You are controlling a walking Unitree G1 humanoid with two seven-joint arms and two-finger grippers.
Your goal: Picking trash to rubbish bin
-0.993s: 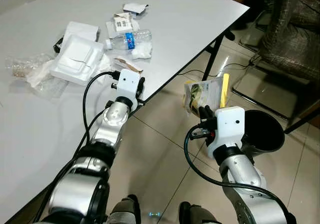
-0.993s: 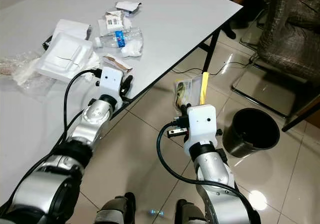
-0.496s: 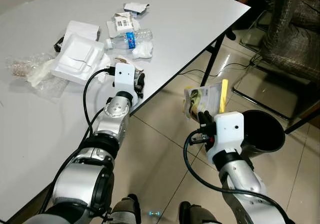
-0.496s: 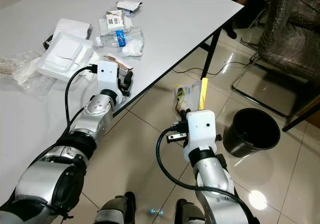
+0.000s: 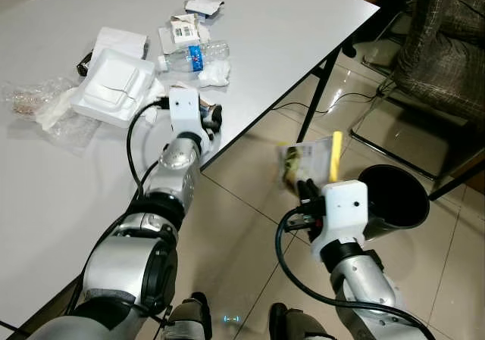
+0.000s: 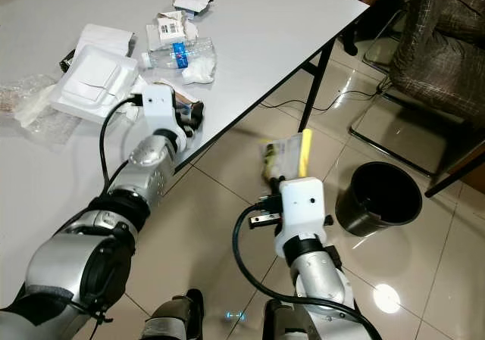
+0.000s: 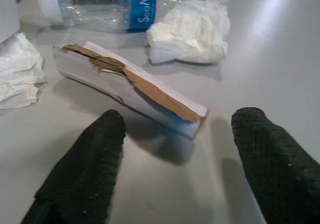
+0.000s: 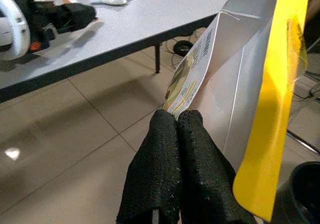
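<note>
near table edge (image 5: pixel 250 124) left hand (image 7: pixel 175 149) gapes; right hand (image 8: pixel 177 129) pinches packet (image 8: pixel 235 84) over floor.

The left arm reaches forward over the tabletop (image 5: pixel 303 22), its left claw (image 7: pixel 182 159) low above the surface with the two black fingers (image 7: pixel 85 169) spread wide apart. The right arm is bent and held out over the floor, its right claw (image 8: pixel 177 121) pointing forward, fingers pressed together on a thin packet's (image 8: pixel 240 84) lower edge.
</note>
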